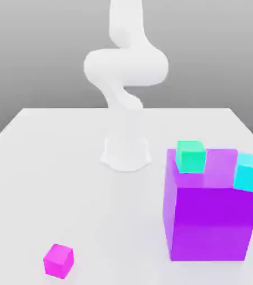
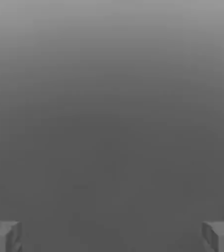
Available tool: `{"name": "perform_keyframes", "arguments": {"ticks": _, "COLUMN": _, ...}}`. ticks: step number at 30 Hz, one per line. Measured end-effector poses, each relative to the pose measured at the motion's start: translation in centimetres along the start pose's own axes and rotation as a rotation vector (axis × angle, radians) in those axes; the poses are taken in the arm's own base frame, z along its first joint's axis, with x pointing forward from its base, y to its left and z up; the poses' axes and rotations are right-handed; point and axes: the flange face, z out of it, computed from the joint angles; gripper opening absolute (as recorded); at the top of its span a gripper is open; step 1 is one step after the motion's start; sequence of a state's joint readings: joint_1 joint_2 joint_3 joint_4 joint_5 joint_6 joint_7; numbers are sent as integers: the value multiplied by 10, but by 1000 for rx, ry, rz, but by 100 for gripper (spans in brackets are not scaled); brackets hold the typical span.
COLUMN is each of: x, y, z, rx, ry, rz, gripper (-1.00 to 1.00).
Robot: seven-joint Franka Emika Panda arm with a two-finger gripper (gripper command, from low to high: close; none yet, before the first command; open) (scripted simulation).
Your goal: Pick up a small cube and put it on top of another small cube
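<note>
So my tool is spread wide right now. In the hand view its two fingertips sit at the bottom corners of the frame with nothing between them, just grey background, so I'm holding nothing and not aimed at any cube.

Where stuff is in the exterior view: the magenta cube sits alone on the counter at the lower left of the frame. The green cube and the cyan cube are both up on top of the big purple block at the lower right, green near its back left corner, cyan at its right edge. My arm rises from its base at the middle of the frame.

What worries me:
- The cyan one looks like it's right at the block's edge, maybe overhanging. A nudge could knock it off.
- If I go for the green or cyan one, the block's height means a low sweep across the counter could clip the block's side.
- Stacking on a small cube leaves little margin. An off-centre release could tip the top cube.

The magenta cube looks like the easy pick: small, clean flat faces, upright, well apart from everything else.
</note>
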State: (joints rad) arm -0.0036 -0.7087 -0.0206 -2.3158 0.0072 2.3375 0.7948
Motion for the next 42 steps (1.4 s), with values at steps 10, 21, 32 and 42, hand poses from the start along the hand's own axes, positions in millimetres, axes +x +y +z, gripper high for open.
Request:
{"name": "perform_keyframes", "arguments": {"ticks": 10, "x": 6, "y": 70, "z": 192, "rx": -211, "ry": -182, "rz": 104, "gripper": 0}}
{"name": "perform_keyframes", "arguments": {"ticks": 21, "x": -40, "y": 209, "z": 353, "rx": -468, "ry": -342, "rz": 229, "gripper": 0}}
{"name": "perform_keyframes", "arguments": {"ticks": 32, "x": -113, "y": 320, "z": 454, "rx": -605, "ry": -414, "rz": 275, "gripper": -100}}
{"name": "perform_keyframes", "arguments": {"ticks": 42, "x": -98, "y": 304, "z": 431, "rx": -605, "ry": -413, "rz": 275, "gripper": -100}}
